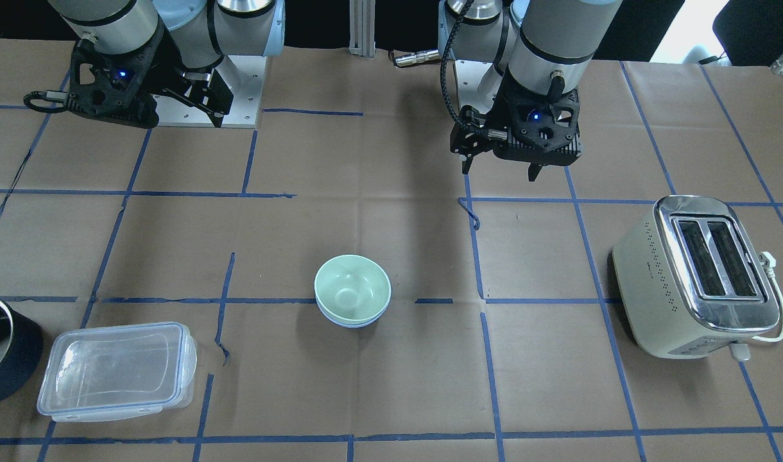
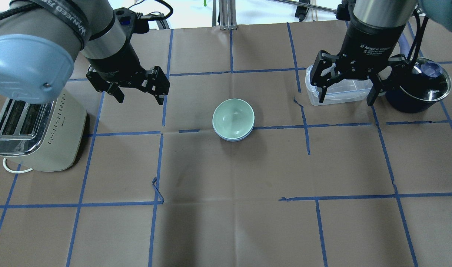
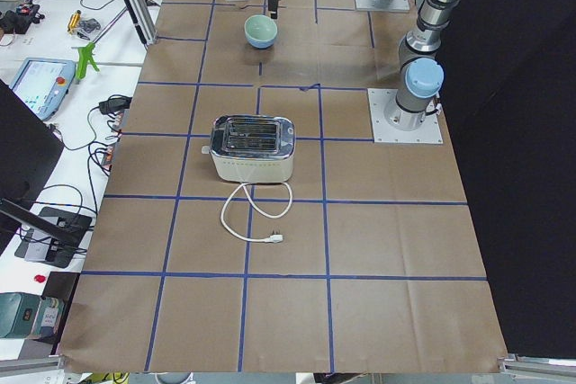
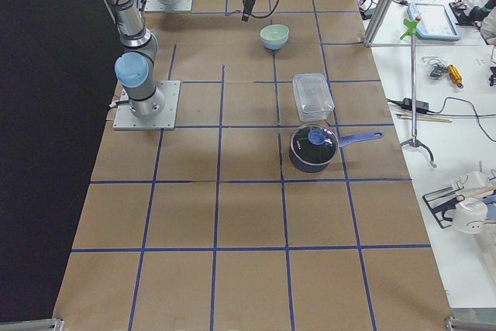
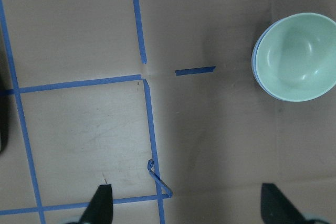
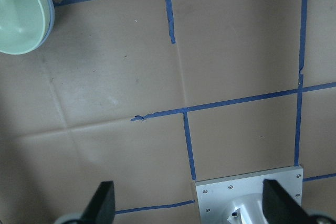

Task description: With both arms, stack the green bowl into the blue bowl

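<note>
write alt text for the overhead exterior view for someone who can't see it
The green bowl sits nested in the blue bowl, centred on a brown table gridded with blue tape. The left gripper and right gripper hang open and empty either side. A toaster stands far left; a clear container and dark pot far right.

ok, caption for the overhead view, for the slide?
Green bowl nested in the blue bowl; left hand and right hand open, off to either side.
</note>
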Robot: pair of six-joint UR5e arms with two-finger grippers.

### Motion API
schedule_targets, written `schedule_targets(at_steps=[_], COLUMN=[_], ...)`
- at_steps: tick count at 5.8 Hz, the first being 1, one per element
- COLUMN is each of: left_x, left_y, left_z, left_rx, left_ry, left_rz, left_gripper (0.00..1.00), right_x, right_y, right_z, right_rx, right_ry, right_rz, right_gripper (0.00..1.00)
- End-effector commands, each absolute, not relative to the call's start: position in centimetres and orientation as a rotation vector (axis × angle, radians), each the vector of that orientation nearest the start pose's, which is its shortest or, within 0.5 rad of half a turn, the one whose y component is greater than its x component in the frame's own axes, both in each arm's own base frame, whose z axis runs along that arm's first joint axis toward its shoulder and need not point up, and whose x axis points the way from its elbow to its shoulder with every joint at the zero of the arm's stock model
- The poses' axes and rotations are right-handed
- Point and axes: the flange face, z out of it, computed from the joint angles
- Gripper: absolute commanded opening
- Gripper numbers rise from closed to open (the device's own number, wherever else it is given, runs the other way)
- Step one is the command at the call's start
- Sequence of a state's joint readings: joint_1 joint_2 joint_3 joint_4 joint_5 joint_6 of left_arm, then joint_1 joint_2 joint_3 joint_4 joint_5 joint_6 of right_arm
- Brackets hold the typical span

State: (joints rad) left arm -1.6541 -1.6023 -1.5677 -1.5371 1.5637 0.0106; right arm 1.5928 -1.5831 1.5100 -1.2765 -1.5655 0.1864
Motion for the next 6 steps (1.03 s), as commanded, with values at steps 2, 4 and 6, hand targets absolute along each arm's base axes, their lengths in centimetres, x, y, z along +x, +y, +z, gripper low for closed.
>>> schedule_targets(at_steps=[2,4,6], left_x=[-17.05,-17.06,-17.1], left_y=[-50.65,-50.55,-50.5], left_z=[48.27,48.43,48.51], left_rx=[0.082,0.082,0.087], left_ry=[3.144,3.146,3.15], left_rz=[-0.024,-0.029,-0.031], left_gripper=[0.98,0.98,0.98], right_x=[14.57,14.55,14.55], right_y=[-45.98,-46.55,-46.59], right_z=[49.69,49.77,49.74], right_rx=[0.256,0.256,0.256], right_ry=[3.127,3.131,3.131], right_rz=[0.283,0.232,0.227], right_gripper=[1.0,1.0,1.0])
